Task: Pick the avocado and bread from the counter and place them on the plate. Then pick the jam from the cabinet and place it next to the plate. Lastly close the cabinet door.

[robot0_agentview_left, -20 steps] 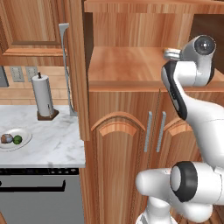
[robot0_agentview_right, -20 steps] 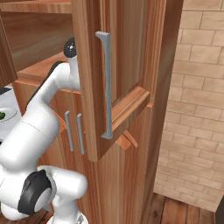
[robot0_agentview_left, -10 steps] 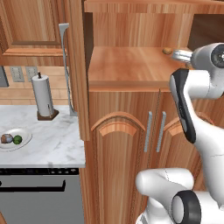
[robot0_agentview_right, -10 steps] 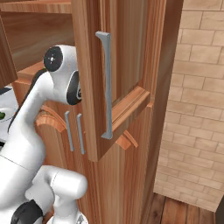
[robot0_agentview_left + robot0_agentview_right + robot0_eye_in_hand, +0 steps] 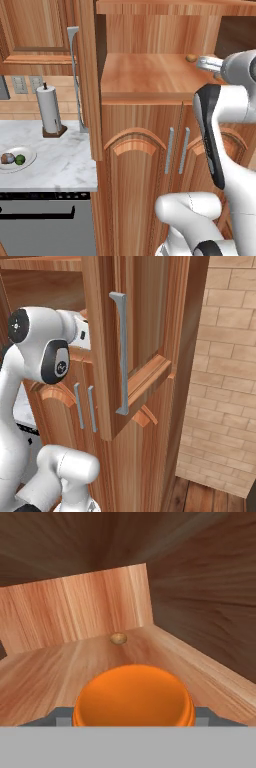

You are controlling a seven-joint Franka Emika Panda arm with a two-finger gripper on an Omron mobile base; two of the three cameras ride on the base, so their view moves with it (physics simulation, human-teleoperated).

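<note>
Jaws (image 5: pixel 134 724): reached into the open upper bay of the cabinet (image 5: pixel 145 165), one grey fingertip (image 5: pixel 61 717) showing on either side of the jam; they stand partway apart around the jar, but whether they press on it I cannot tell.
Jam (image 5: pixel 134 698): squat orange jar, directly between the jaws and hard up against the hand, sitting on the wooden shelf (image 5: pixel 150 75).
Small brown knob (image 5: pixel 118 638): ahead of the jaws, beyond the jam, near the back wall of the bay; it also sits just past the wrist in the left base view.
Cabinet doors: both upper doors swung open, one (image 5: pixel 86 75) well off to the left of the jaws, the other (image 5: pixel 135 341) close on their right with a long silver handle (image 5: pixel 121 353).
Plate (image 5: pixel 24 159): on the table (image 5: pixel 60 165), far to the left of the jaws and lower down.
Bread (image 5: pixel 7 158) and avocado (image 5: pixel 20 160): side by side on the plate, touching or nearly so.
Paper towel roll (image 5: pixel 49 109): upright on the table, behind the plate.
</note>
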